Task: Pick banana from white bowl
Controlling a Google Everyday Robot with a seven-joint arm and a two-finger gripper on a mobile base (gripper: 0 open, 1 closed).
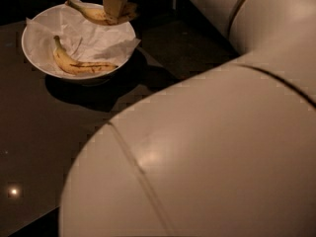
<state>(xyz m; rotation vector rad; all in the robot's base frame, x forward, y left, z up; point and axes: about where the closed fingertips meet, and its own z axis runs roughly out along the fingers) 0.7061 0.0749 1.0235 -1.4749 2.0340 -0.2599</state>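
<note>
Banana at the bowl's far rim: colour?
Yellow with brown flecks, camera view: the banana is held in the gripper above the white bowl.

tool [116, 5] on banana [91, 17] (seemingly touching), white bowl's [32, 57] far rim
</note>
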